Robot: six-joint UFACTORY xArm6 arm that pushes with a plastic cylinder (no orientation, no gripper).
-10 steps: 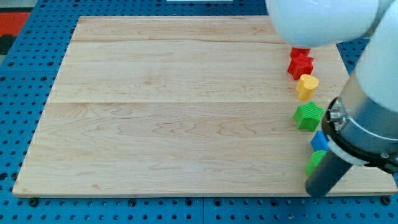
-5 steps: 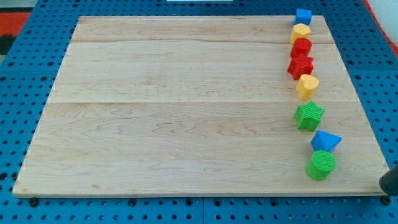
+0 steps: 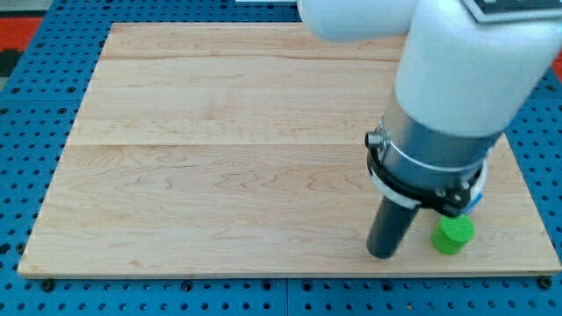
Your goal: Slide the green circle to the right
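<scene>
Green circle (image 3: pixel 453 235) near the desk's (image 3: pixel 219 175) bottom-right corner, the rod's tip (image 3: pixel 383 254) just to its left with no gripper fitted: a steady push through the circle's centre should slide it straight right.

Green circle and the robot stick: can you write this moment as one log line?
tip: on board, just left of green circle, small gap | blue block: mostly hidden by arm | other blocks: hidden
</scene>
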